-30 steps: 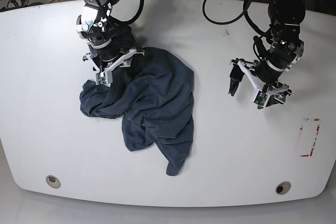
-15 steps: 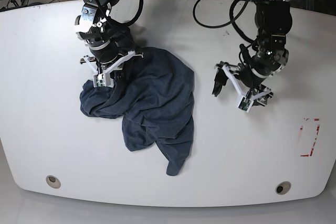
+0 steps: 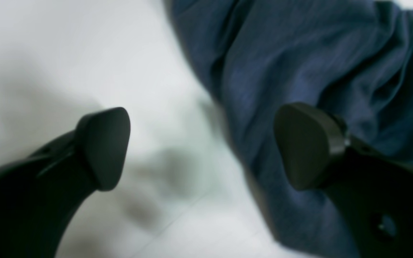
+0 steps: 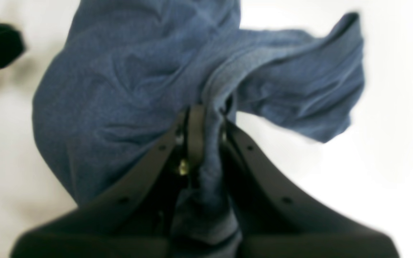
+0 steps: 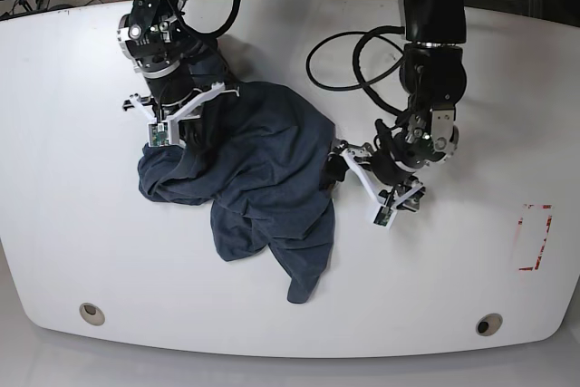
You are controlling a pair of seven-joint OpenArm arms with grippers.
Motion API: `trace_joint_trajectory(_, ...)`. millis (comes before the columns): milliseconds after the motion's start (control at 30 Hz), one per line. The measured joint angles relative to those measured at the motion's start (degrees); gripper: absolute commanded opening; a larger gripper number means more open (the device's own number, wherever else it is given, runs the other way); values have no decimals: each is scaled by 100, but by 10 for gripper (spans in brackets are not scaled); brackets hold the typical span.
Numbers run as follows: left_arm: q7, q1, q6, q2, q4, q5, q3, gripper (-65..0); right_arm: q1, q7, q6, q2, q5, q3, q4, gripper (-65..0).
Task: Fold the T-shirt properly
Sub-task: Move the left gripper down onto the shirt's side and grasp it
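The dark slate-blue T-shirt point(image 5: 272, 178) lies crumpled in a heap on the white table point(image 5: 72, 224), with one part trailing toward the front edge. No lettering shows. My right gripper point(image 5: 179, 124) sits at the heap's upper left. In the right wrist view it point(image 4: 206, 118) is shut on a bunched, seamed fold of the T-shirt point(image 4: 131, 79), which is raised a little. My left gripper point(image 5: 344, 174) is open at the T-shirt's right edge. In the left wrist view one fingertip point(image 3: 102, 147) is over bare table and the other is over the T-shirt point(image 3: 299, 53).
A red rectangular outline point(image 5: 535, 237) marks the table at the right. Two round holes point(image 5: 91, 313) point(image 5: 488, 324) sit near the front edge. Black cables point(image 5: 353, 43) loop over the back of the table beside the left arm.
My left arm has swung in from the right side of the table to the shirt's right edge, still open. My right gripper has shut on the fabric and drawn it slightly up and back.
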Motion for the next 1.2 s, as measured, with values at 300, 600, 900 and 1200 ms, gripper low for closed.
trace_joint_trajectory(300, -24, -778, 13, 101, -1217, 15, -7, -18, -160, 4, 4, 2, 0, -4, 57, -650)
trace_joint_trajectory(600, -378, -1290, 13, 356, -2345, 48, 11, -18, -219, 11, 7, 2, 0, -7, 76, -650)
trace_joint_trajectory(900, -750, -1545, -35, 505, -3141, -44, 31, -138, -216, 9, 4, 2, 0, -22, 76, -650)
trace_joint_trajectory(1200, -885, -1526, -31, 599, -3303, -61, 11, -429, -212, 7, 7, 0, 0, -26, 76, -650)
